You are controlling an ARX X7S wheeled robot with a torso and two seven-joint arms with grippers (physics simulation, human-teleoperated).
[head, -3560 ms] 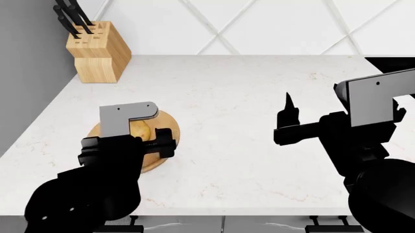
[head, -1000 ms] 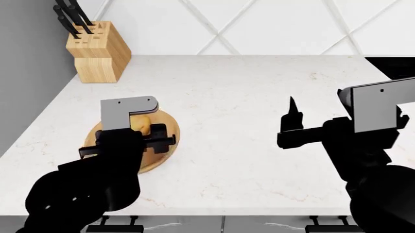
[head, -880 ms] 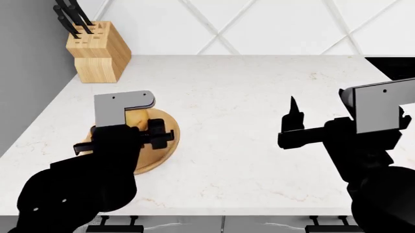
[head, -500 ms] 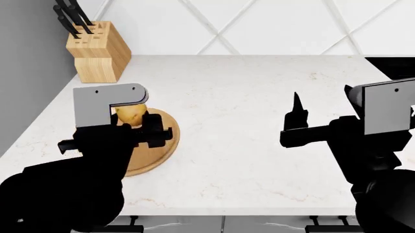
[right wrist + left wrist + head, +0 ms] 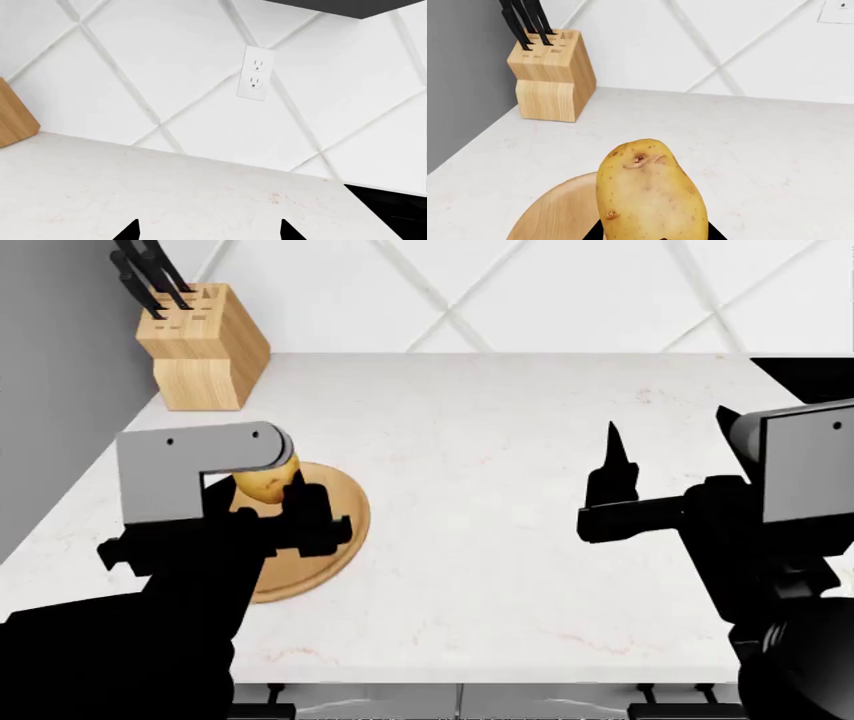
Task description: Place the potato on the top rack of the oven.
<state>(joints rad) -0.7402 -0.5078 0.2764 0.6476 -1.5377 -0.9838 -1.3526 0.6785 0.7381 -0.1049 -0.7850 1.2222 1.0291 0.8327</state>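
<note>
White marble counter (image 5: 507, 440), knife block (image 5: 200, 345) at back-left corner. Left gripper (image 5: 274, 502) clamped the potato (image 5: 650, 197), held just above the wooden board (image 5: 320, 540) near the left edge. Right gripper (image 5: 208, 231) spread wide, empty. Oven unseen; advisable: lift clear, keep the grip firm, swing slowly.

The potato (image 5: 650, 195) is oval, yellow-tan, with small brown spots and one darker mark near its upper end. It stands almost upright, held at its lower part by the left end effector (image 5: 274, 502), lifted above the bench, near the bench's left edge and closer to the front edge
</note>
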